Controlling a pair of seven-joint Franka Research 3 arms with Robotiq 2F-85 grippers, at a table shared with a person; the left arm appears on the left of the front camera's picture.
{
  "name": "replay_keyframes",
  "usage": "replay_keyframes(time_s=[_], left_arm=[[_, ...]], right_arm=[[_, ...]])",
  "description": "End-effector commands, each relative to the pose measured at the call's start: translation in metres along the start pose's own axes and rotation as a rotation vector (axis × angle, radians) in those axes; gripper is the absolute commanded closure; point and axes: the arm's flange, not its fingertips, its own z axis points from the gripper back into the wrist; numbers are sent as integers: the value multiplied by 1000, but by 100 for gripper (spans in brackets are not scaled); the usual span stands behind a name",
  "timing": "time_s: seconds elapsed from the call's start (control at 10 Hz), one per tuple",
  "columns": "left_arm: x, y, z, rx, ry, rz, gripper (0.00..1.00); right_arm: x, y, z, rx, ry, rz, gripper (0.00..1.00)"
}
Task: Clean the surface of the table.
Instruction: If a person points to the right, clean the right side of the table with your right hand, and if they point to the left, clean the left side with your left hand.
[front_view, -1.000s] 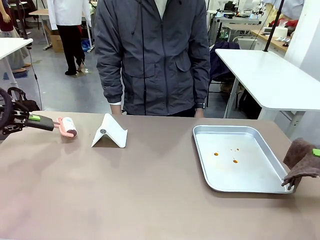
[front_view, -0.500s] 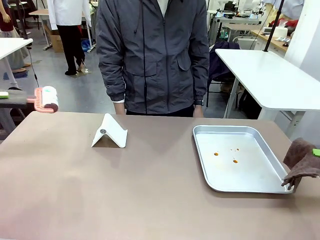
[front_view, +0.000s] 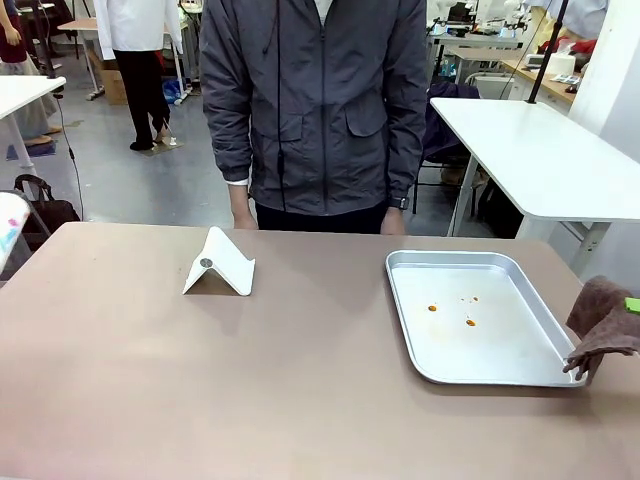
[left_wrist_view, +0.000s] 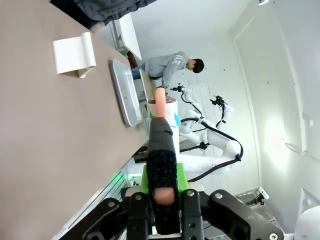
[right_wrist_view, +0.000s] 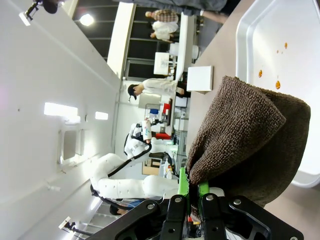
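No legible text, number or sign is showing in any view. The white folded stand (front_view: 219, 265) is carrying a small round dark mark, too small to read. The lint roller (left_wrist_view: 161, 140), projecting past the fingertips of the left gripper (left_wrist_view: 163, 200), is showing an illegible teal patch.

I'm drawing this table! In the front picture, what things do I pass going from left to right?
White folded stand → shiny metal tray → brown cloth at the right edge.
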Motion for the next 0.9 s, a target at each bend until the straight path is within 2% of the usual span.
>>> replay_keyframes(time_s=[0.0,0.2,0.3,0.8], left_arm=[[3,18,5,6,44,1,78],[5,26,4,6,72,23,78],[-2,19,4,11,21,21,78],[-2,19,4,11,21,21,78]], right_arm=[[0,4,1,2,-1,-22,100],[0,4,1,2,-1,-22,100],[0,4,1,2,-1,-22,100],[0,4,1,2,-1,-22,100]])
